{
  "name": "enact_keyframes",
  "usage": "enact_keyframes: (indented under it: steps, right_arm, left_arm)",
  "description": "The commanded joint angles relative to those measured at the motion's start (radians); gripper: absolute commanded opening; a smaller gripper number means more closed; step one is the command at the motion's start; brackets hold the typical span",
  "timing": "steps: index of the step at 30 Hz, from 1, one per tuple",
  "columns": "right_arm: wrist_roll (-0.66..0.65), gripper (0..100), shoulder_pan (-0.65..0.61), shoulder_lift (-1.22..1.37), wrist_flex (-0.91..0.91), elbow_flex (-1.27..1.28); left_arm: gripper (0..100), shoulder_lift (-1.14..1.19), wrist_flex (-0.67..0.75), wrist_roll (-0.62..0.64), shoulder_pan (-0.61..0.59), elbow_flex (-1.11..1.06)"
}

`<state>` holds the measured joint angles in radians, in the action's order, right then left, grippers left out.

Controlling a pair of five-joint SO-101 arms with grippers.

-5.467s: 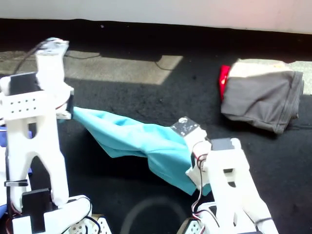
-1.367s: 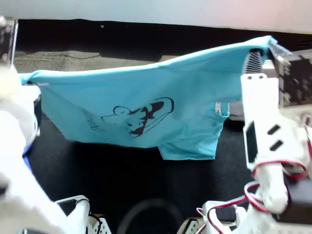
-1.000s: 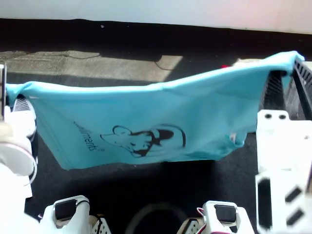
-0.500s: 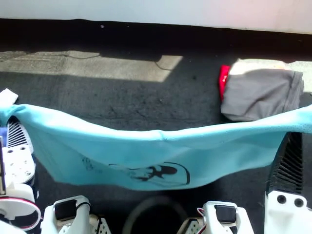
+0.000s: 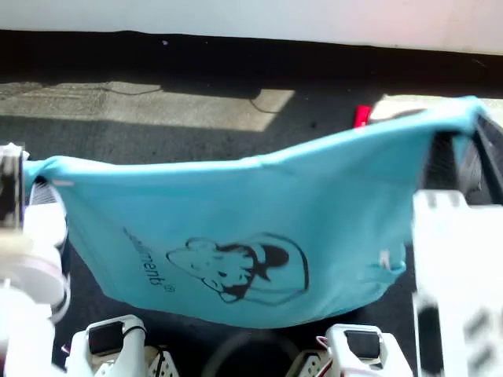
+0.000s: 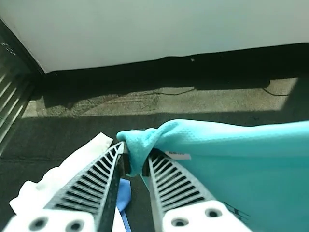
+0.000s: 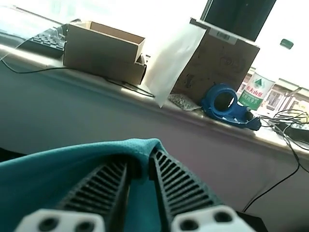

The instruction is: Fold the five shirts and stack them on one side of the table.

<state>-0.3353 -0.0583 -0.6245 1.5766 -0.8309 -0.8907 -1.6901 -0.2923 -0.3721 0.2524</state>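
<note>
Left gripper (image 6: 135, 153) and right gripper (image 7: 141, 162) each pinch a top corner of a turquoise shirt (image 5: 236, 204), holding it spread wide in the air above the dark table (image 5: 196, 137). In the left wrist view, the two ribbed black fingers (image 6: 104, 174) are clamped on a bunched fold of the fabric, and the rest of the shirt runs off to one side. In the right wrist view, the jaws are likewise closed on the shirt's edge, which drapes over the fingertips.

From the high camera, the shirt hangs as a broad sheet between the two white arms. The corner at the right arm sits higher in the frame than the corner at the left arm, and the top edge sags a little between them. A dark printed figure (image 5: 236, 267) with a line of lettering beside it faces the camera. A small white tag (image 5: 385, 259) shows near the lower corner on the right arm's side. The bottom hem hangs just in front of the two arm bases (image 5: 106, 342).

Beyond the shirt's top edge, a red scrap of cloth (image 5: 361, 115) peeks out on the table beside a sunlit patch. A thin cable (image 6: 164, 92) lies on the table toward the white wall (image 5: 236, 16). A bit of blue cloth (image 6: 124, 193) shows through the gap between the left gripper's fingers. Behind the right gripper, a ledge carries cardboard boxes (image 7: 104, 48), a blue tape dispenser (image 7: 229, 104) and a green-labelled bottle (image 7: 256, 92).
</note>
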Motion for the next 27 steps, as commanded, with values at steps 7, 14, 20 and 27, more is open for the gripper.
enact_keyframes:
  steps: [7,14,20,27]
  right_arm:
    - [-0.009,0.5,-0.058,0.219,-0.265,0.277]
    - [-0.009,0.5,-0.054,0.406,-0.418,0.323]
    - [-0.009,0.5,-0.053,0.493,-0.522,0.321]
    - [-0.009,0.5,-0.053,0.565,-0.636,0.323]
  left_arm:
    - [1,0.154,0.292,-0.003,0.002,-0.278]
    - [1,0.487,0.325,-0.003,0.007,-0.088]
    - [1,0.717,0.310,-0.003,0.007,0.189]
    - [1,0.940,0.264,-0.003,0.008,0.395]
